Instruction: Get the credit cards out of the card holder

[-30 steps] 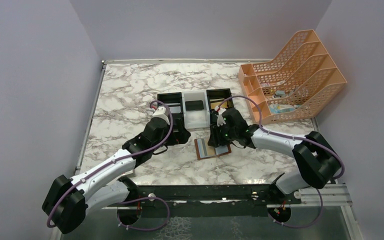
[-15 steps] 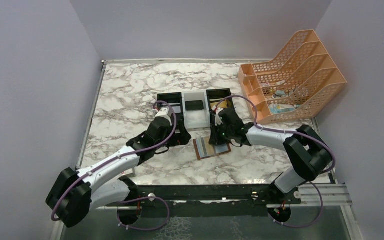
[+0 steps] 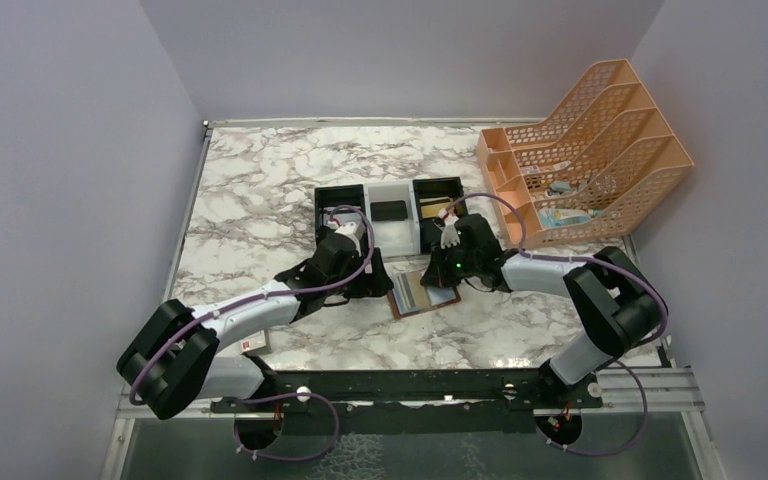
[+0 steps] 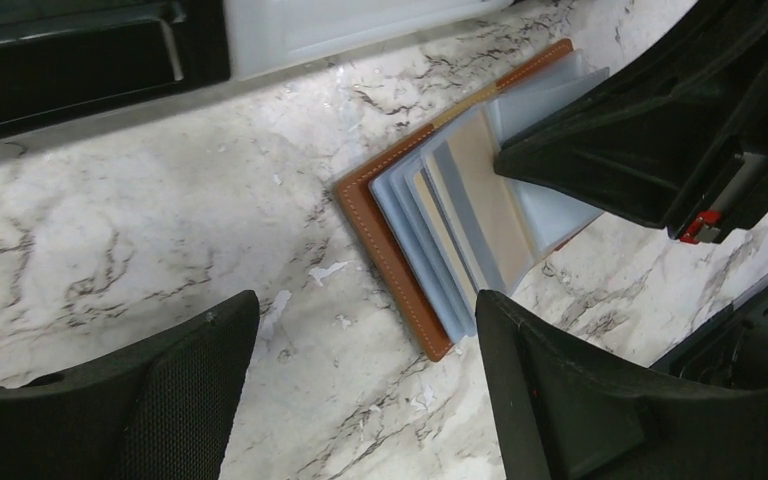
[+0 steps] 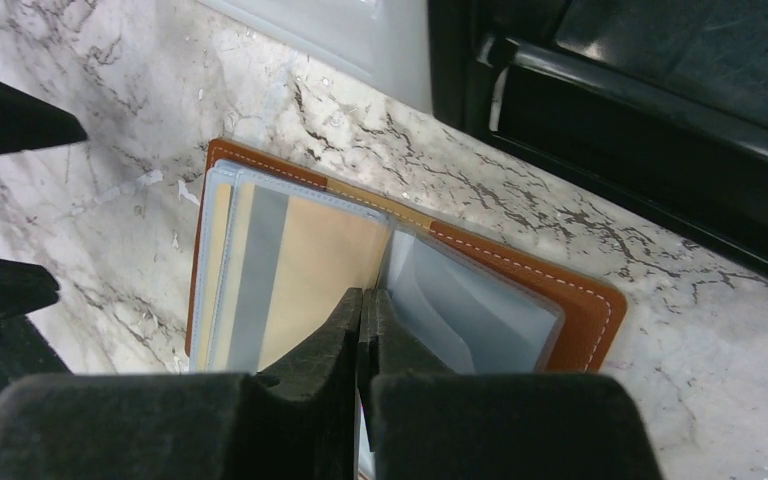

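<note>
The card holder (image 3: 421, 296) lies open and flat on the marble counter (image 3: 260, 200), just in front of the black-white-black tray (image 3: 392, 237), between the two tools. Its brown leather back faces down and a fan of blue-grey sleeves faces up. Tan and grey credit cards (image 5: 305, 268) sit in the sleeves on one half; the sleeve on the other half looks clear.

The right tool (image 5: 365, 302) is clenched, its fingers pressed flat together. The tips rest on the middle of the holder, right where the edge of the top tan card meets the clear sleeve. Whether they nip the card's edge or a sleeve, I cannot tell.

The left tool (image 4: 360, 310) is released, its fingers spread wide and low over the counter. In the left wrist view the holder's stitched corner lies just ahead of the gap between them, apart from both fingers.

A dark flat card (image 3: 390, 210) lies in the tray's white middle compartment.
</note>
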`<move>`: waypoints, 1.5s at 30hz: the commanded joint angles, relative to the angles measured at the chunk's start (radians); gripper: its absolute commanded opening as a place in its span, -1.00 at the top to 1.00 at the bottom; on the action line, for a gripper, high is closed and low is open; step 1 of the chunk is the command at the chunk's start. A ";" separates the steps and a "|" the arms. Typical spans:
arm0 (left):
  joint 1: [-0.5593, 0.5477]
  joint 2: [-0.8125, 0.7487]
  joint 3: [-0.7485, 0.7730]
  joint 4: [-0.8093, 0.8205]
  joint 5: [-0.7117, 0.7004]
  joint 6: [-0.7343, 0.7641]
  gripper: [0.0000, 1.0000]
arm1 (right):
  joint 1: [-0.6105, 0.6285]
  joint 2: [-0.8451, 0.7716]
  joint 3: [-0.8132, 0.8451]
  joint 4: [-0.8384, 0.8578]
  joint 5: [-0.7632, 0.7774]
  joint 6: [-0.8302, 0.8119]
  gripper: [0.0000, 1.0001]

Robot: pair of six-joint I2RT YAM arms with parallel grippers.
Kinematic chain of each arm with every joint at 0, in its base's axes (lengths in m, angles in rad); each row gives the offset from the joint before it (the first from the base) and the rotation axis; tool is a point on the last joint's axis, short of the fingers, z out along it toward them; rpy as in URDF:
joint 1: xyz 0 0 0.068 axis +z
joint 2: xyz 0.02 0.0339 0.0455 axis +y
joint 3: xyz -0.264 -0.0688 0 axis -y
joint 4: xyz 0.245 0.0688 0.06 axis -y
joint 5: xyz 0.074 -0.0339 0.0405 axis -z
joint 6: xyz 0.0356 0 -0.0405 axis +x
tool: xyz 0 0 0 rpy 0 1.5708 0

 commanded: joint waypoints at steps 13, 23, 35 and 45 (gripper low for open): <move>-0.099 0.045 0.023 0.223 -0.020 -0.076 -0.35 | -0.091 0.045 -0.074 0.060 -0.118 0.030 0.98; -0.123 0.099 0.013 0.309 -0.025 -0.117 -0.20 | -0.091 0.042 -0.077 0.065 -0.114 0.029 0.98; -0.143 0.196 0.032 0.335 -0.042 -0.140 -0.11 | -0.092 0.050 -0.074 0.064 -0.118 0.029 0.98; -0.152 0.233 0.049 0.348 -0.032 -0.136 0.05 | -0.092 0.054 -0.072 0.062 -0.122 0.027 0.98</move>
